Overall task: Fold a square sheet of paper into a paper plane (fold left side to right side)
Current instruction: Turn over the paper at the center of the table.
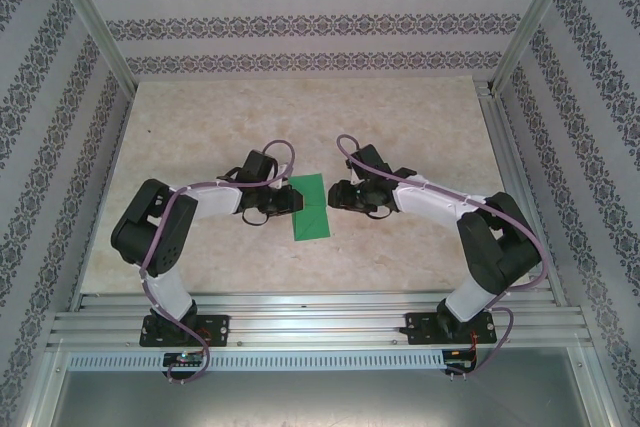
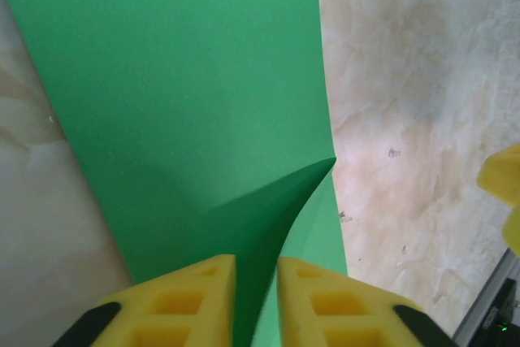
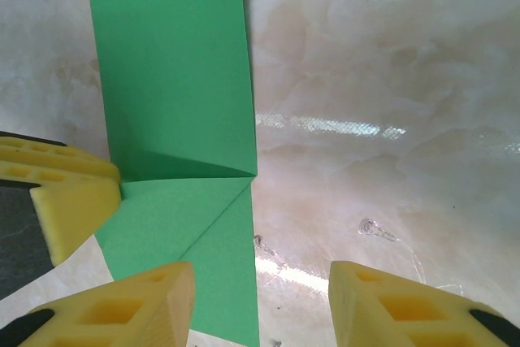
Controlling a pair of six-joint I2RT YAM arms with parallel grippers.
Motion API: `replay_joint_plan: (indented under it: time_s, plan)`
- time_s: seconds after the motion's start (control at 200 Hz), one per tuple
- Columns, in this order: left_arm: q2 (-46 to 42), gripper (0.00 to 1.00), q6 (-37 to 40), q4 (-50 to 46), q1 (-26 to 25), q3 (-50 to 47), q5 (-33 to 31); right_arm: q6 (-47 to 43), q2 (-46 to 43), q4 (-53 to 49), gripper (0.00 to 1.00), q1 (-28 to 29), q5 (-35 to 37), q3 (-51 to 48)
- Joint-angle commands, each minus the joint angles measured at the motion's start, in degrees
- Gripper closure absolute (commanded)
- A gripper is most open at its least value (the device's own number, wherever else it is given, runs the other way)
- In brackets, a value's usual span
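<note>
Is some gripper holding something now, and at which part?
The left gripper pinches the green paper at a raised edge flap. The right gripper stands open, holding nothing.

The square sheet of paper (image 2: 195,103) runs past the left wrist picture's top edge (its far end unseen).

My left gripper (image 2: 256,302) has its yellow jaws drawn close together, a raised fold of the bright-green square sheet of paper (image 2: 187,95) running up into the narrow gap between them. From that pinch the paper lifts in a shadowed ridge that ends in a point at the sheet's right edge. The rest of the sheet lies flat on the pale marbled counter (image 2: 414,103). A yellow pad (image 2: 504,193) shows at the right edge.
</note>
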Motion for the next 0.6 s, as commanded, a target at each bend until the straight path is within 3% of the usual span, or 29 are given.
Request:
replay_joint_plan:
  time_s: [0.0,0.125,0.255,0.37,0.595]
  plan:
    - [0.2,0.88,2.1,-1.3,-0.9,1.1,-0.6,-0.2,-1.4,3.0,0.53,-0.6,-2.0,-1.2]
    - [-0.9,1.0,1.6,-0.4,-1.0,0.9,1.0,3.0,-1.3,9.2,0.53,-1.5,-6.5,-4.3]
    - [-3.7,1.0,0.7,-1.2,-1.0,1.5,2.1,10.0,-0.9,20.8,0.49,-3.4,-12.9,-9.6]
    - [-5.4,1.0,0.1,-1.9,-1.0,1.9,3.0,12.8,-0.2,25.1,0.46,-3.7,-14.8,-11.0]
    - [-6.8,1.0,0.1,-2.9,-1.0,2.4,2.8,21.9,3.6,37.7,0.52,-3.6,-19.6,-13.1]
